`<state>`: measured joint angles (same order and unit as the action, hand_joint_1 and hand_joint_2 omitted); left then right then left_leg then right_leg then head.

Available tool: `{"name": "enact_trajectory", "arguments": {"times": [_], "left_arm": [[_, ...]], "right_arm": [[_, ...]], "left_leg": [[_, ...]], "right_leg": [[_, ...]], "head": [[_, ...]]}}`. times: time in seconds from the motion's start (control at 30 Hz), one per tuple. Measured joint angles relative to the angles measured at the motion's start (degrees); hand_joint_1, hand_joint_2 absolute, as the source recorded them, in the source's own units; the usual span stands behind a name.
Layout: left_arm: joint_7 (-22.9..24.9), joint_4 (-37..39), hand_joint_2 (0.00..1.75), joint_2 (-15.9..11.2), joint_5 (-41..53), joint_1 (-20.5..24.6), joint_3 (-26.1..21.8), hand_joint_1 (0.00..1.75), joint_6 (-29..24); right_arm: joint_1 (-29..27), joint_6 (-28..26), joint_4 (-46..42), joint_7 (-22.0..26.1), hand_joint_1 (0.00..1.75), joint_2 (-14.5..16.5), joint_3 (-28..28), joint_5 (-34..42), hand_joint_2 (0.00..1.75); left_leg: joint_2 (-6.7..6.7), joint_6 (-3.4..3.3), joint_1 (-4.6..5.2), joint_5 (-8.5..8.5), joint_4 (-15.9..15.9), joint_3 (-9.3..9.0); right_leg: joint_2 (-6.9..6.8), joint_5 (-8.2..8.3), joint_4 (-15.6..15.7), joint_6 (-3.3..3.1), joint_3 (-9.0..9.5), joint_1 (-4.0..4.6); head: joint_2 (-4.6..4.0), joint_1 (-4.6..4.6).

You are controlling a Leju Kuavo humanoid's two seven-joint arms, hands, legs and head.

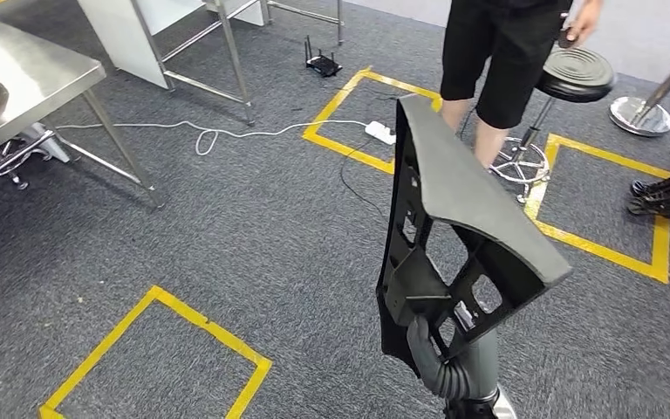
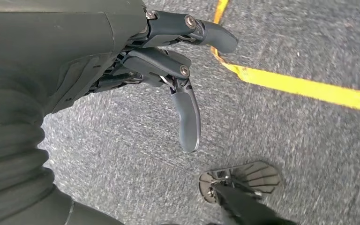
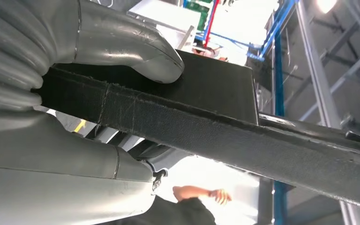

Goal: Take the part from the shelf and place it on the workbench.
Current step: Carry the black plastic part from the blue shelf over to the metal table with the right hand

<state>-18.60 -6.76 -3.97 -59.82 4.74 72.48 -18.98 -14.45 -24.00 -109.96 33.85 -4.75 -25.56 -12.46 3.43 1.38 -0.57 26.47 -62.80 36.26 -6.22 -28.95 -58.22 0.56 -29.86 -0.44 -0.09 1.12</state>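
The part point(image 1: 454, 218) is a large dark plastic panel with a ribbed, cut-out back, standing upright over the grey carpet in the head view. My right hand point(image 1: 440, 362) grips it from below at its lower end. In the right wrist view the thumb point(image 3: 122, 40) presses on one face of the part's point(image 3: 206, 126) textured edge, with the rest of the hand underneath. My left hand point(image 2: 168, 61) hangs over the carpet with its fingers loosely bent and nothing in them. A steel workbench point(image 1: 30, 74) stands at the far left.
A person in black shorts point(image 1: 497, 52) stands ahead beside a black stool point(image 1: 571, 78). Yellow tape squares point(image 1: 161, 358) mark the carpet. A white cable and power strip point(image 1: 379, 131) lie on the floor. A metal frame point(image 1: 218, 44) stands behind the bench.
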Motion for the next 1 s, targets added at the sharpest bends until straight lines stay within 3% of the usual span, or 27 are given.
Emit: {"name": "enact_trajectory", "arguments": {"times": [0.07, 0.13, 0.2, 0.27, 0.33, 0.37, 0.4, 0.43, 0.5, 0.57, 0.63, 0.67, 0.7, 0.77, 0.83, 0.87, 0.9, 0.93, 1.0], "left_arm": [[0.4, 0.0, 1.75, 0.4, 0.1, 0.3, 0.2, 0.0, -0.4], [0.8, 0.0, 1.75, 0.6, 0.3, 0.3, 0.5, 0.0, -0.4], [1.0, 0.0, 1.75, 0.9, 0.3, 0.4, 0.8, 0.0, -0.5], [0.9, -0.1, 1.75, 1.1, 0.2, 0.6, 0.9, 0.0, -0.6], [0.7, -0.1, 1.75, 1.1, -0.1, 0.8, 0.9, 0.0, -0.8], [0.5, -0.1, 1.75, 1.1, -0.4, 0.8, 0.9, 0.0, -0.8], [0.3, -0.1, 1.75, 1.1, -0.8, 0.7, 0.9, 0.0, -0.8], [0.1, -0.1, 1.75, 1.1, -1.3, 0.7, 0.9, 0.0, -0.6], [-0.2, -0.1, 1.75, 1.2, -2.1, 0.7, 0.8, 0.0, -0.4], [-0.3, -0.1, 1.75, 1.2, -2.5, 0.7, 0.7, 0.0, -0.2], [-0.2, 0.0, 1.75, 1.0, -3.1, 0.5, 0.6, 0.0, -0.1], [-0.1, 0.0, 1.75, 1.0, -3.5, 0.4, 0.5, 0.0, 0.0], [-0.1, 0.0, 1.75, 1.0, -3.9, 0.4, 0.4, 0.0, 0.0], [-0.2, -0.1, 1.75, 1.2, -4.4, 0.5, 0.0, 0.0, 0.0], [-0.4, -0.2, 1.75, 1.3, -4.4, 0.8, -0.2, 0.0, 0.1], [-0.5, -0.3, 1.75, 1.3, -4.4, 0.9, -0.2, 0.0, 0.1], [-0.6, -0.3, 1.75, 1.3, -4.4, 0.9, -0.2, 0.0, 0.2], [-0.6, -0.3, 1.75, 1.3, -4.2, 0.8, -0.2, 0.0, 0.2], [-0.6, -0.3, 1.75, 1.2, -4.0, 0.8, -0.2, 0.0, 0.2]], "right_arm": [[-0.4, 1.3, -0.5, 0.7, 1.75, -0.3, 1.0, 0.6, 1.75], [-0.8, 2.5, -1.1, 1.3, 1.75, -0.4, 1.7, 1.0, 1.75], [-0.9, 3.3, -1.7, 1.6, 1.75, -0.4, 2.3, 1.0, 1.75], [-1.0, 4.2, -2.1, 1.7, 1.75, -0.3, 2.9, 1.3, 1.75], [-1.2, 5.1, -2.1, 1.9, 1.75, -0.3, 3.3, 1.8, 1.75], [-1.2, 5.5, -2.1, 1.9, 1.75, -0.2, 3.5, 2.0, 1.75], [-1.2, 5.8, -2.1, 2.0, 1.75, -0.2, 3.6, 2.1, 1.75], [-1.2, 5.9, -2.1, 2.0, 1.75, -0.1, 3.6, 2.2, 1.75], [-1.2, 6.1, -2.2, 2.0, 1.75, 0.0, 3.7, 2.2, 1.75], [-1.2, 6.2, -2.3, 2.1, 1.75, 0.2, 3.8, 2.1, 1.75], [-1.1, 6.6, -2.4, 2.1, 1.75, 0.3, 3.9, 1.9, 1.75], [-1.1, 6.8, -2.5, 2.1, 1.75, 0.3, 4.0, 1.8, 1.75], [-1.1, 7.0, -2.5, 2.1, 1.75, 0.3, 4.0, 1.7, 1.75], [-1.2, 7.3, -2.7, 2.1, 1.75, 0.5, 4.1, 1.7, 1.75], [-1.2, 7.6, -2.8, 1.9, 1.75, 0.6, 4.1, 1.9, 1.75], [-1.2, 7.7, -2.8, 1.8, 1.75, 0.7, 4.2, 2.0, 1.75], [-1.1, 7.9, -2.8, 1.7, 1.75, 0.8, 4.2, 2.1, 1.75], [-1.1, 8.0, -2.8, 1.7, 1.75, 1.0, 4.2, 2.2, 1.75], [-1.1, 8.2, -2.8, 1.8, 1.75, 1.3, 4.2, 2.4, 1.75]], "left_leg": [[0.98, -0.65, 0.49, -0.47, 2.8, -1.34], [-0.68, -1.45, 0.61, -0.8, 3.1, -1.02], [-2.13, -2.23, 0.28, -1.22, 3.5, -0.94], [-3.65, -2.78, -0.01, -1.57, 3.7, -0.73], [-5.41, -3.02, -0.06, -1.8, 3.7, -0.41], [-6.32, -3.02, -0.06, -1.89, 3.6, -0.32], [-7.25, -2.93, -0.08, -2.01, 3.6, -0.28], [-8.2, -2.77, -0.11, -2.14, 3.6, -0.27], [-9.96, -2.24, -0.05, -2.43, 3.5, -0.14], [-11.3, -1.58, 0.15, -2.77, 3.5, 0.21], [-12.27, -0.86, 0.11, -3.24, 3.8, 0.59], [-11.44, -0.58, 0.12, -3.21, 3.6, 0.83], [-9.79, -0.35, 0.15, -2.54, 2.7, 1.33], [-5.57, -0.05, 0.19, 0.84, -2.5, 3.57], [-4.09, 0.25, -0.03, 4.43, -9.6, 6.53], [-3.95, 0.35, -0.1, 5.04, -11.6, 7.21], [-3.79, 0.41, -0.13, 4.64, -11.5, 6.88], [-3.41, 0.4, -0.15, 3.4, -9.3, 5.46], [-1.05, 0.14, 0.09, 0.55, -1.9, 0.95]], "right_leg": [[-1.25, -0.24, 0.0, 0.53, 0.23, 0.44], [-2.16, -0.37, 0.1, 1.07, 0.36, 0.47], [0.43, -1.57, -1.6, 1.45, -0.45, 0.31], [4.51, -4.49, -7.9, 1.18, -3.42, 0.13], [5.83, -6.82, -15.0, 1.04, -7.08, 0.01], [5.94, -6.85, -16.3, 1.29, -7.89, -0.07], [6.06, -6.02, -15.3, 1.73, -7.61, -0.17], [6.39, -4.49, -12.3, 2.24, -6.24, -0.31], [8.61, -1.43, -4.5, 2.79, -2.64, -0.63], [10.2, -0.19, -0.8, 2.29, -1.01, -0.69], [9.27, 0.15, -0.5, 1.38, -0.86, -0.65], [8.59, 0.36, -0.5, 0.99, -0.75, -0.72], [7.82, 0.55, -0.4, 0.52, -0.69, -0.82], [6.2, 0.7, -0.3, -0.14, -0.73, -0.8], [4.4, 0.65, -0.3, -0.41, -0.8, -0.56], [3.5, 0.62, -0.3, -0.44, -0.83, -0.5], [2.64, 0.59, -0.3, -0.45, -0.83, -0.48], [1.83, 0.52, -0.3, -0.43, -0.77, -0.48], [0.43, 0.25, -0.4, -0.18, -0.51, -0.25]], "head": [[0.0, -0.21], [0.0, -0.33], [0.0, -0.42], [0.0, -0.75], [0.0, -0.92], [0.0, -0.92], [0.0, -0.91], [0.0, -0.92], [0.0, -0.97], [0.0, -0.9], [0.0, -0.83], [0.0, -0.79], [0.0, -0.63], [0.0, -0.26], [0.0, -0.13], [0.0, -0.12], [0.0, -0.1], [0.0, -0.1], [0.0, -0.09]]}}
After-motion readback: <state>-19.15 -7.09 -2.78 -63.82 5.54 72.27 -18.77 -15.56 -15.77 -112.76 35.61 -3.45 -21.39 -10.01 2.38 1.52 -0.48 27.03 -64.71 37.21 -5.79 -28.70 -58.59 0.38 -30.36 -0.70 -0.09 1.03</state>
